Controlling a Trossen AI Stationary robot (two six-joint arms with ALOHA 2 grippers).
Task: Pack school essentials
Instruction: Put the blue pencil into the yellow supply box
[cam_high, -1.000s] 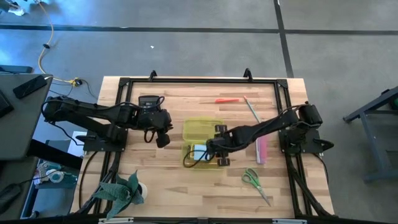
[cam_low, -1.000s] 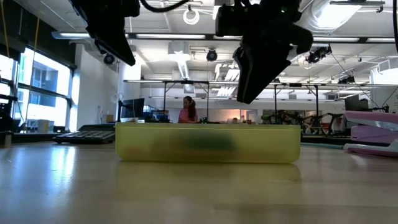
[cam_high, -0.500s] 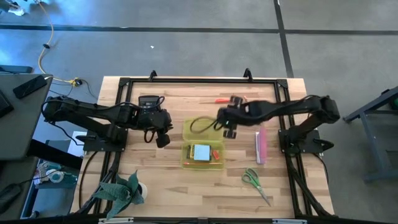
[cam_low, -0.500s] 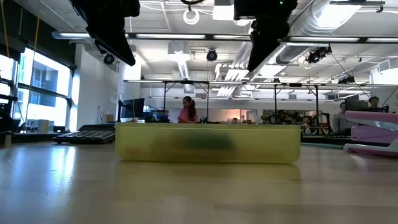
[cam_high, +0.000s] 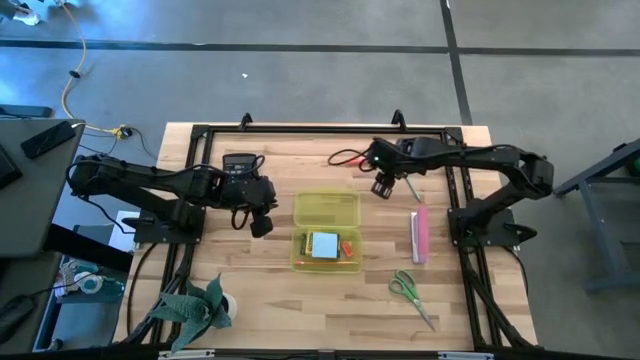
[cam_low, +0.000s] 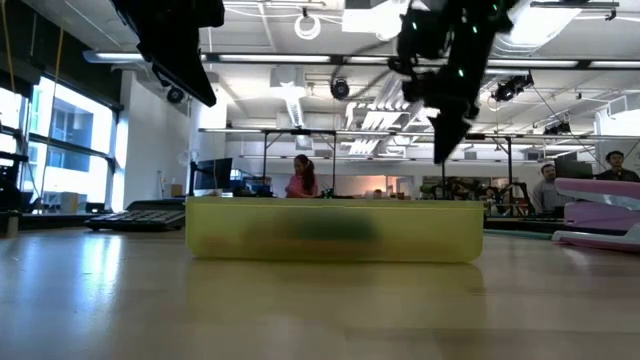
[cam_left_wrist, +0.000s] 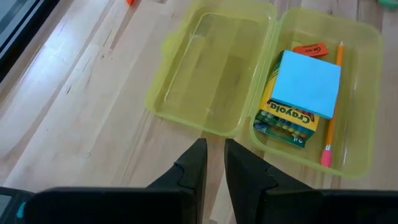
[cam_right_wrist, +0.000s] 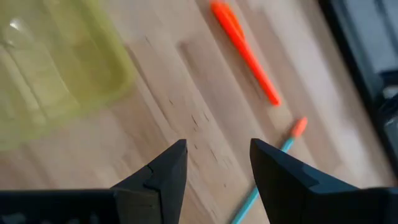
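Observation:
The translucent yellow-green case (cam_high: 327, 230) lies open on the table, its lid (cam_left_wrist: 211, 68) flat beside the base. In the base lie the light blue sticky-note pad (cam_left_wrist: 306, 83) on the crayon box (cam_left_wrist: 285, 121), a red eraser (cam_left_wrist: 310, 49) and an orange pencil (cam_left_wrist: 333, 109). The orange pen (cam_right_wrist: 242, 53) and a thin turquoise pencil (cam_high: 407, 181) lie near the far edge. The scissors (cam_high: 410, 289) lie near the right front. My right gripper (cam_high: 383, 186) hovers open, beyond the case and beside pen and pencil. My left gripper (cam_left_wrist: 214, 163) waits left of the case, its fingers a narrow gap apart.
A pink object (cam_high: 420, 236) lies right of the case. A green plant-like toy (cam_high: 195, 305) sits at the near left corner and a black device (cam_high: 240, 161) near the far left. A black frame (cam_high: 300, 130) borders the table. People show in the room behind (cam_low: 302, 178).
My right gripper has risen from the case's base and swung toward the far edge, past the lid, and now stands near the pen and pencil. The pad and crayon box in the base, then partly covered by the gripper, now show. The left arm has kept still.

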